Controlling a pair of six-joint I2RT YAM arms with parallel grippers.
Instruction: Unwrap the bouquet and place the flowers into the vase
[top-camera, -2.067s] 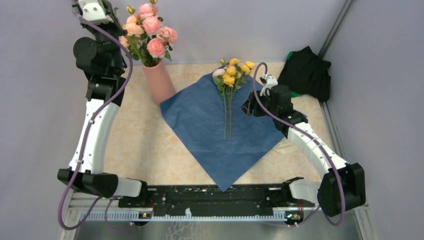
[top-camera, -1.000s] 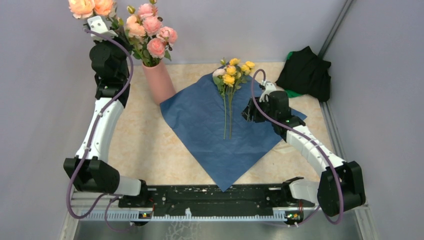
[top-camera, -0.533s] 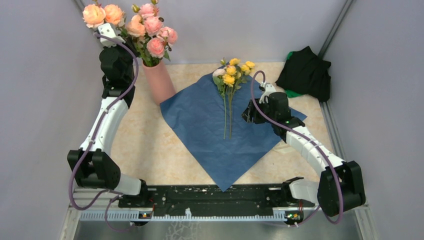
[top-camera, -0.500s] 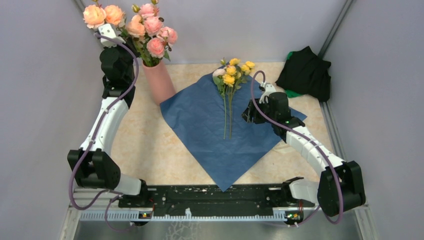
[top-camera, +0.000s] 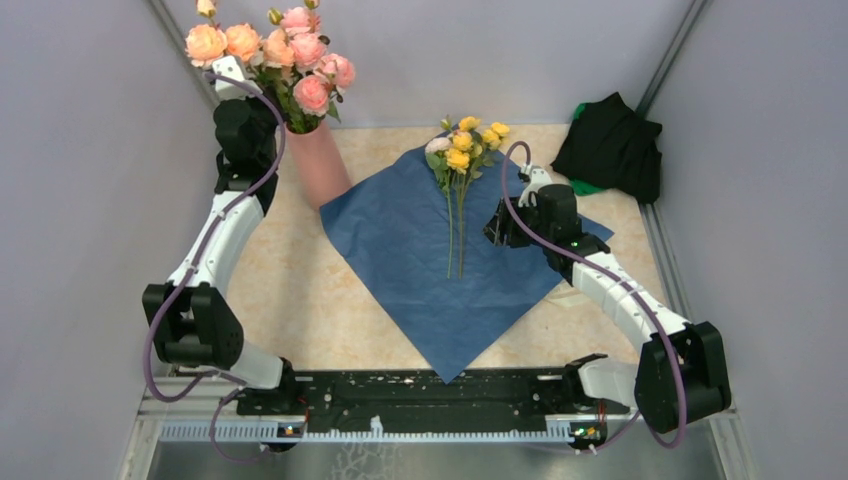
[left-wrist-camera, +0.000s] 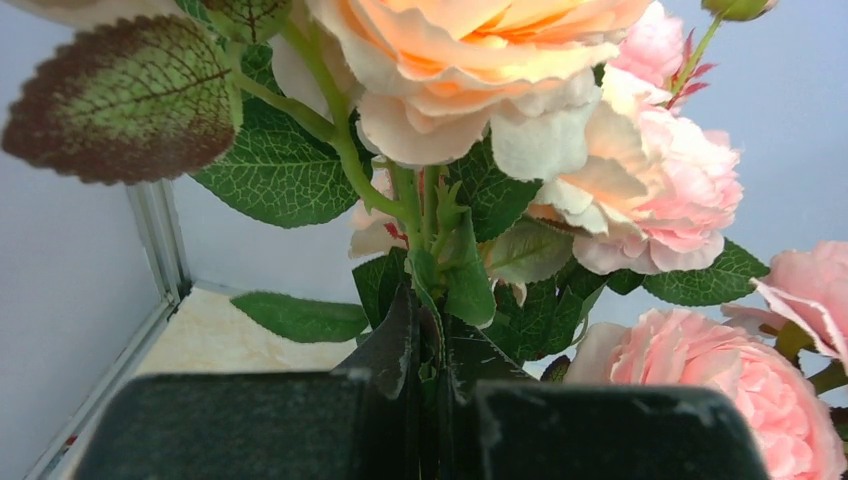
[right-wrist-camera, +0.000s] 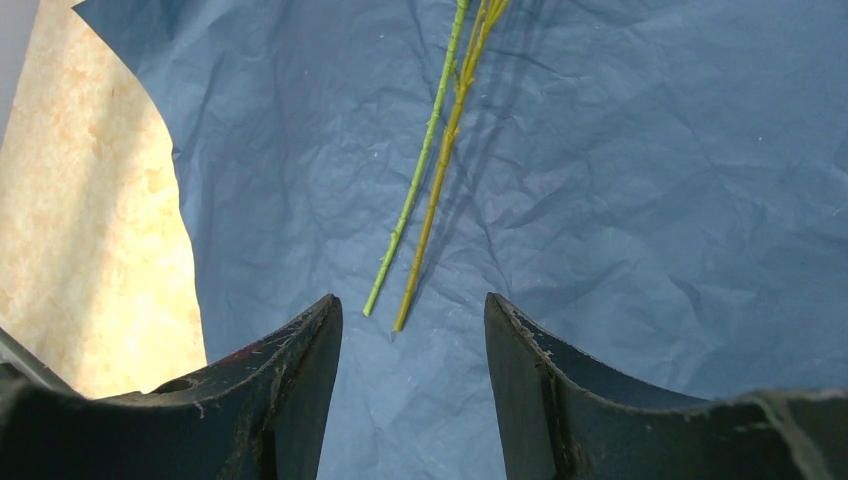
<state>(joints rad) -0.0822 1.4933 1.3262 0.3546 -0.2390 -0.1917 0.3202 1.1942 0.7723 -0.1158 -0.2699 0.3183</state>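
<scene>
The bouquet lies unwrapped: its blue paper (top-camera: 420, 265) is spread flat, and the flowers (top-camera: 462, 145), yellow and peach-pink blooms on thin green stems, rest on it. My right gripper (top-camera: 497, 222) hovers open just right of the stems. In the right wrist view, the right gripper (right-wrist-camera: 412, 310) has two stem ends (right-wrist-camera: 415, 240) just ahead of its gap, over the paper (right-wrist-camera: 650, 200). The salmon-pink vase (top-camera: 320, 168) at the back left holds pink roses (top-camera: 312, 70). My left gripper (top-camera: 235, 80) is raised beside it, shut on a peach rose stem (left-wrist-camera: 425, 250) with blooms (top-camera: 222, 43).
A black cloth heap (top-camera: 612, 145) with green under it sits at the back right corner. Grey walls close in the left, back and right. A metal rail (top-camera: 662, 250) runs along the right table edge. Bare table (right-wrist-camera: 90, 220) shows left of the paper.
My left arm has carried the peach rose stem rightward, closer to the pink roses in the vase. The right arm edged toward the stems earlier, then stayed still.
</scene>
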